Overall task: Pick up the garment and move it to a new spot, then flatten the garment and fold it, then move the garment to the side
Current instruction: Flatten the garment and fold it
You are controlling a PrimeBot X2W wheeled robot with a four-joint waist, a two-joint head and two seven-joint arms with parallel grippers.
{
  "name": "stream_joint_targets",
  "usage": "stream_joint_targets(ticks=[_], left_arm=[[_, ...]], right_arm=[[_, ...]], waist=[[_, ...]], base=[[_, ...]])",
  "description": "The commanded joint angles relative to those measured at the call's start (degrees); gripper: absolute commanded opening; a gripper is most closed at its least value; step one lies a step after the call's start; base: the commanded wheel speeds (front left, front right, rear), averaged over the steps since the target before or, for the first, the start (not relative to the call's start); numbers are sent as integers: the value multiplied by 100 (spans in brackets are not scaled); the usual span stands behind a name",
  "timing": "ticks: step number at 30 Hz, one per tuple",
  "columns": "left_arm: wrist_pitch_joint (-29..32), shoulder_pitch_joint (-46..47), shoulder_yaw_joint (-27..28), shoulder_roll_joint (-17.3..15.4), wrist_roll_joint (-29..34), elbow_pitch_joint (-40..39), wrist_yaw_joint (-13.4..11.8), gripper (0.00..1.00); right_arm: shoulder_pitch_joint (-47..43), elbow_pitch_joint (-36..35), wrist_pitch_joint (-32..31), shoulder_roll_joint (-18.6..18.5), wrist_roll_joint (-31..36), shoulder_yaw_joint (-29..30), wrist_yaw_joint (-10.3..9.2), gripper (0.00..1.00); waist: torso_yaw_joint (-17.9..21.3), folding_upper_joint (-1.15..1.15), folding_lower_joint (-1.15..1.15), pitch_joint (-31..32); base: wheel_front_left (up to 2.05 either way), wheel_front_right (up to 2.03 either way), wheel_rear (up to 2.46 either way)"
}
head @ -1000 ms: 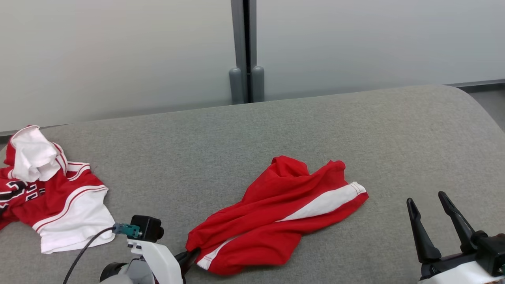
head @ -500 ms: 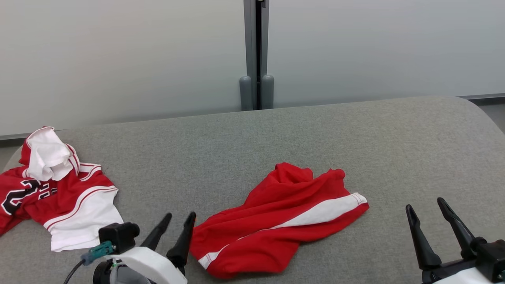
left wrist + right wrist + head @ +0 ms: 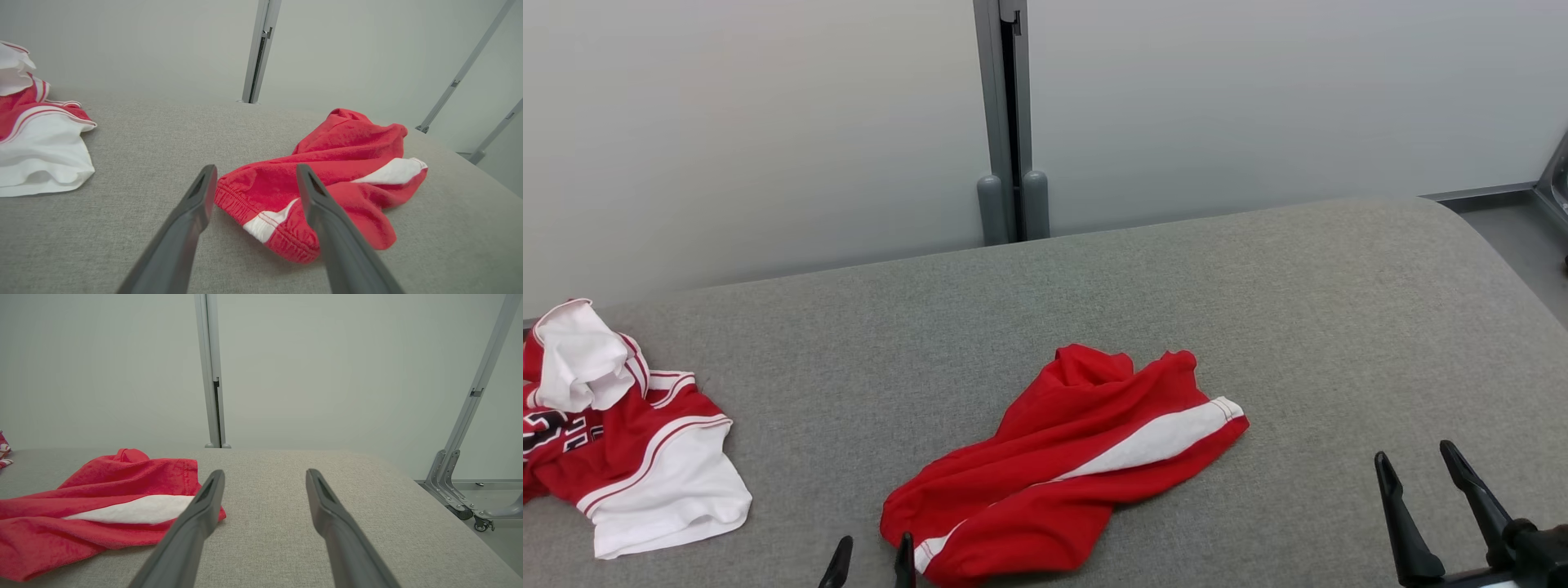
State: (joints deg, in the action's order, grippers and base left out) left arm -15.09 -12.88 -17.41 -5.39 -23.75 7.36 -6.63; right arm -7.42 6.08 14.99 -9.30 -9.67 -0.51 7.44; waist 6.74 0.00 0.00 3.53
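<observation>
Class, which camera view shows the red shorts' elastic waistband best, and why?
The left wrist view: the waistband lies close, its gathered stitching clear. The head view catches it small at the bottom edge; the right wrist view gives the leg end instead.

Cut off at the head view's bottom edge: left gripper (image 3: 872,555), fingertips alone showing; right gripper (image 3: 1413,453), wrist lost at the corner. Cropped by the left edge: jersey (image 3: 629,457), black lettering incomplete, unreadable. Partly masked in the right wrist view behind a finger (image 3: 196,524): garment (image 3: 102,490), also clipped at left.
</observation>
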Motion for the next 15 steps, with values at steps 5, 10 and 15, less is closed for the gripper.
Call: stream_joint_targets(ticks=[5,10,15], left_arm=[[-10,-207,618,144,445,38,337,100],[-10,-124,1032,212,685,108,623,100],[-10,-57,1228,239,723,149,765,100]], right_arm=[[-97,68,30,24,37,47,9,100],[-69,97,30,53,61,16,9,100],[-34,117,30,48,59,-55,9,100]], waist=[[-52,0,0,48],[-200,0,0,94],[-364,0,0,137]], base=[[0,0,0],[0,0,0],[0,0,0]])
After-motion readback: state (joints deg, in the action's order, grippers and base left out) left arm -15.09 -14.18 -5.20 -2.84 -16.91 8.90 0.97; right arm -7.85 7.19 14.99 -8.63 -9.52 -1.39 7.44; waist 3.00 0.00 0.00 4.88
